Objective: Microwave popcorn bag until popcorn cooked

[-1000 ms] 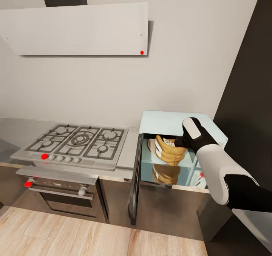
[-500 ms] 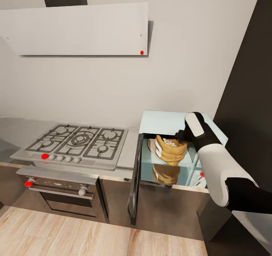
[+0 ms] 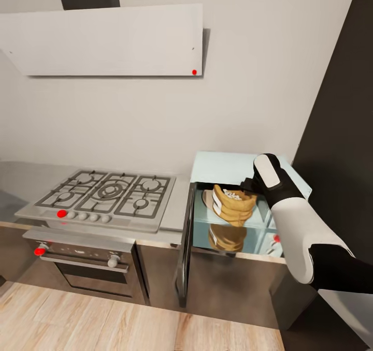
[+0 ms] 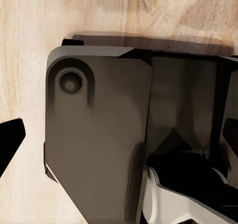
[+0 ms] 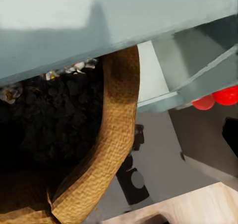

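Observation:
The pale mint-blue microwave [image 3: 228, 165] stands on the countertop [image 3: 178, 206] right of the hob, its door [image 3: 185, 247] swung open. Inside lies the tan popcorn bag [image 3: 234, 207], tilted, with pale popcorn [image 3: 233, 194] at its mouth. My right arm [image 3: 270, 179] reaches into the cavity just above and right of the bag, and its dark fingers show by the bag's mouth. In the right wrist view the bag's rolled rim [image 5: 111, 149] and a few popcorn pieces [image 5: 74, 68] sit close under the microwave's top [image 5: 99, 26]; my right gripper [image 5: 119, 135] looks open. My left gripper [image 4: 119, 135] hangs open over the wood floor [image 4: 29, 45].
A steel gas hob [image 3: 106, 193] with red-marked knobs sits left of the microwave, with a built-in oven [image 3: 85, 268] below it and a white slanted hood [image 3: 103, 40] above. A dark tall cabinet [image 3: 342, 133] closes the right side. My dark base [image 4: 99, 144] lies below the left gripper.
My right wrist has lifted a little and drawn off the bag. The bag stays inside the microwave, barely shifted.

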Robot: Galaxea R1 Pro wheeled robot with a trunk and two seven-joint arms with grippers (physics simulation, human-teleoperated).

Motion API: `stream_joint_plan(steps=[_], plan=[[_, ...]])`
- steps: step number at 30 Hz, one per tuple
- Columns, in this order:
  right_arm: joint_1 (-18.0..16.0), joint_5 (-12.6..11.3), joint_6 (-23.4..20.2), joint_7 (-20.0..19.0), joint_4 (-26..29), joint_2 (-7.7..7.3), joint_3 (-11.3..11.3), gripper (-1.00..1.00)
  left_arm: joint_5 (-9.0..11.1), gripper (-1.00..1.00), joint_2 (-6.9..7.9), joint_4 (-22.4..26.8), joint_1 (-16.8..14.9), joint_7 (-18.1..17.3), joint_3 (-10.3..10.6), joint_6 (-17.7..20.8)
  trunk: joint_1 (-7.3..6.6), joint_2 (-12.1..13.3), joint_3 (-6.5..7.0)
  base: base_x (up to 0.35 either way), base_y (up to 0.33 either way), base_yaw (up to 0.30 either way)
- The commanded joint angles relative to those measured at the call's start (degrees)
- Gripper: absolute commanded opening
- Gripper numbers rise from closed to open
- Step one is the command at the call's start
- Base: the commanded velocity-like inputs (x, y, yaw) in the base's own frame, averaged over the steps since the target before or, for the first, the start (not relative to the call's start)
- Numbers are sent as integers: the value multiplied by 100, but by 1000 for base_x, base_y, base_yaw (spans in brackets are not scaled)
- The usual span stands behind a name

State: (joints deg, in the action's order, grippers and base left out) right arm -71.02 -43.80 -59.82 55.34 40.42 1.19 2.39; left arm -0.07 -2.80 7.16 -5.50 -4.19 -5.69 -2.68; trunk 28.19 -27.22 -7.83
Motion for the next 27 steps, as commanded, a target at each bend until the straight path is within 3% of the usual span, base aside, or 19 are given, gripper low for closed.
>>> stream_joint_plan(steps=[1,19,27], plan=[[-4,-50,-18,56,6,4,16,100,1,100,-1,-4,-4,-29,-51,-14,1,-11,-12,-218,-71,0],[1,-50,-18,47,34,13,15,100,-1,100,-1,-4,-4,-23,-55,-14,1,-11,-12,-87,-13,0],[308,-75,-18,39,802,27,0,100,0,100,-1,-4,-4,-28,-55,-22,1,-11,-12,-73,0,0]])
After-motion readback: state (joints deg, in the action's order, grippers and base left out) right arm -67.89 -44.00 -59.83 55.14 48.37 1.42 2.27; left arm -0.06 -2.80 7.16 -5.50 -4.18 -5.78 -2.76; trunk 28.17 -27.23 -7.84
